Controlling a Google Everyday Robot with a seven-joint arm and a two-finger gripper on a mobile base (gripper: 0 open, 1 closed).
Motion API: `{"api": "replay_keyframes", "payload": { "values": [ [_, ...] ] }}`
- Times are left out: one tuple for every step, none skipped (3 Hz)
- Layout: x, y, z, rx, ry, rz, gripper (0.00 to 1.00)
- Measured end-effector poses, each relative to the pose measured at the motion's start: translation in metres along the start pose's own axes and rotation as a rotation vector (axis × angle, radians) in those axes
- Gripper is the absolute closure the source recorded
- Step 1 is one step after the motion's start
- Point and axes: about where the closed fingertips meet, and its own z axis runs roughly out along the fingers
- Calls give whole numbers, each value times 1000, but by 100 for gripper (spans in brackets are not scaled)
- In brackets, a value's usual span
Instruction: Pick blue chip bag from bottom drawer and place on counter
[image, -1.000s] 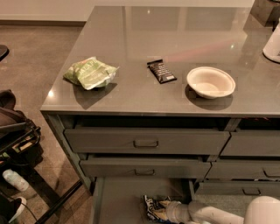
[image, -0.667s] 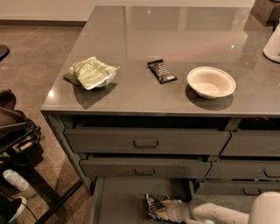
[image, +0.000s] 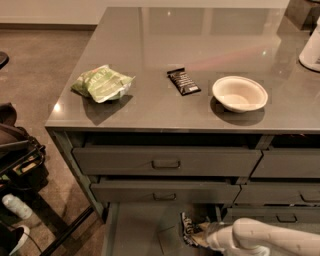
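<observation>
Your gripper (image: 198, 236) sits low in the bottom drawer (image: 137, 230), over the right part of its pulled-out floor. The white arm (image: 265, 239) reaches in from the lower right edge of the view. The gripper is right against the blue chip bag (image: 187, 227), which is just below the front of the middle drawer (image: 165, 192). You cannot tell whether the claw is spread or pinching the bag.

To the bag's left, the drawer floor gives you open room as far as its left wall. Above the middle drawer is the top drawer (image: 165, 161), its front tucked under the front edge of the counter (image: 200, 35).

Along that front edge lie a green chip bag (image: 102, 83), a black candy bar (image: 183, 81) and a white bowl (image: 239, 93), each apart from the others. Behind them the glossy surface runs open toward the back.
</observation>
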Motion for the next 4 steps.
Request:
{"api": "replay_keyframes", "payload": {
  "values": [
    [-35, -19, -64, 34, 28, -17, 100],
    [-85, -40, -119, 69, 42, -70, 100],
    [-151, -64, -176, 107, 51, -133, 100],
    [-151, -63, -176, 107, 51, -133, 100]
  ]
}}
